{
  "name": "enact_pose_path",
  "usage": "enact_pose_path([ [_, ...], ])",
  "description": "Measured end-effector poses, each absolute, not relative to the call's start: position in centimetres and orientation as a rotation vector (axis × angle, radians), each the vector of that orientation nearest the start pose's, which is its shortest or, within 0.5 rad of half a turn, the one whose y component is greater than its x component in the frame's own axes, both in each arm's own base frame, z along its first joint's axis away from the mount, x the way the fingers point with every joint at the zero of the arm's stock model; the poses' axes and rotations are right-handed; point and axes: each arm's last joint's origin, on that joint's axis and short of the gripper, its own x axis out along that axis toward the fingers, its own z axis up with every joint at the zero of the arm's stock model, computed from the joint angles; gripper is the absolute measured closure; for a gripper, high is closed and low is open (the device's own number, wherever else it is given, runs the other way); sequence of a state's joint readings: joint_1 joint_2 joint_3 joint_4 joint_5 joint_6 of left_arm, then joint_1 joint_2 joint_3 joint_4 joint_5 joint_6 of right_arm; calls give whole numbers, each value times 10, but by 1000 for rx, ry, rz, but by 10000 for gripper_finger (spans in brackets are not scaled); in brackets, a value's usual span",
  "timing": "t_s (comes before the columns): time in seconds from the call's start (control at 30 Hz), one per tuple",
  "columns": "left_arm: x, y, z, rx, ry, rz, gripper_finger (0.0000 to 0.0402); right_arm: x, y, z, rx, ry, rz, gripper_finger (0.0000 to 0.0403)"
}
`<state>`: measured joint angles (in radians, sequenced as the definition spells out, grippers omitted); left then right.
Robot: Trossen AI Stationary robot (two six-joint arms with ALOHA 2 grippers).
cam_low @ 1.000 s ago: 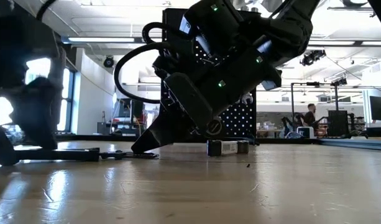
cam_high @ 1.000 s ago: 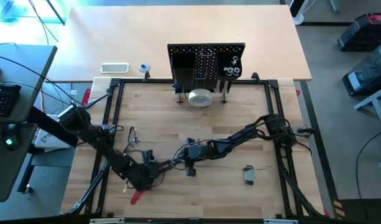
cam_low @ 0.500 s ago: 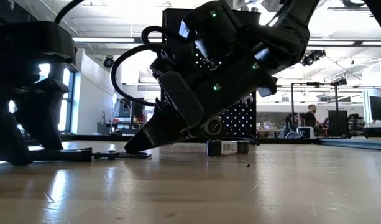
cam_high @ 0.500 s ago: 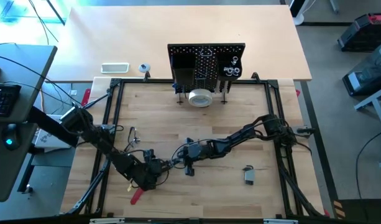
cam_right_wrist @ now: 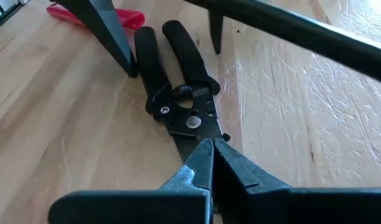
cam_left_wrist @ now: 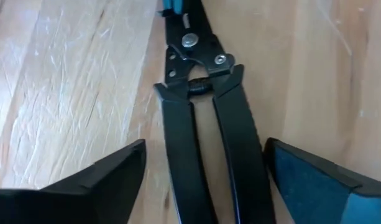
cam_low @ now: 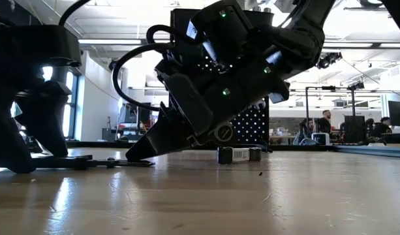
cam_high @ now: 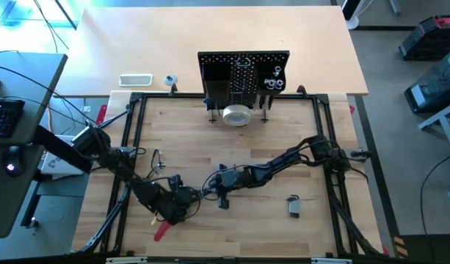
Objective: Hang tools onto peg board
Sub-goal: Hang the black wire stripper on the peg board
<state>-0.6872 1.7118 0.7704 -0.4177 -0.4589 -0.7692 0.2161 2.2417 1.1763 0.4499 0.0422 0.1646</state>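
Observation:
Black-handled pliers (cam_left_wrist: 199, 118) (cam_right_wrist: 178, 93) lie flat on the wooden table, left of its middle, between my two grippers. My left gripper (cam_left_wrist: 206, 146) (cam_high: 186, 200) is open and points steeply down. Its fingers stand on either side of the two handles without touching them. My right gripper (cam_right_wrist: 209, 149) (cam_high: 210, 189) is shut, and its tips are on the pliers' jaw end. The peg board (cam_high: 243, 73) stands upright at the far edge. A white tape roll (cam_high: 236, 115) lies just in front of it. My right gripper has its shut fingertips (cam_right_wrist: 199, 163) on the pliers' jaw end, just past the pivot (cam_right_wrist: 191, 122). The fingers come slanting down from the table's right and lie along the pliers. They hide the nose, so pinched or pressed down I cannot tell. The pliers stay flat on the table.
A red-handled tool (cam_high: 161, 232) lies near the front edge, close to my left arm. A small grey tool (cam_high: 294, 207) lies at the right front. A thin metal piece (cam_high: 157, 157) lies at the left. A black frame (cam_high: 133, 139) borders the table.
My left gripper has rolled and tipped more steeply over the pliers' handles, staying open. My right gripper's tip and the pliers' jaw end have slid a little toward the table's left, with the pliers still flat.

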Motion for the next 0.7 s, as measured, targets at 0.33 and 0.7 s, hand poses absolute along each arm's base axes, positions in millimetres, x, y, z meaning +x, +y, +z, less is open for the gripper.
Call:
enact_pose_path([
  [0.33, 209, -151, 114, -106, 1162, 197, 53, 424, 92, 69, 65, 622, 123, 401],
  [0.7, 201, -145, 108, -151, 1121, 195, 112, 424, 92, 69, 64, 621, 121, 401],
])
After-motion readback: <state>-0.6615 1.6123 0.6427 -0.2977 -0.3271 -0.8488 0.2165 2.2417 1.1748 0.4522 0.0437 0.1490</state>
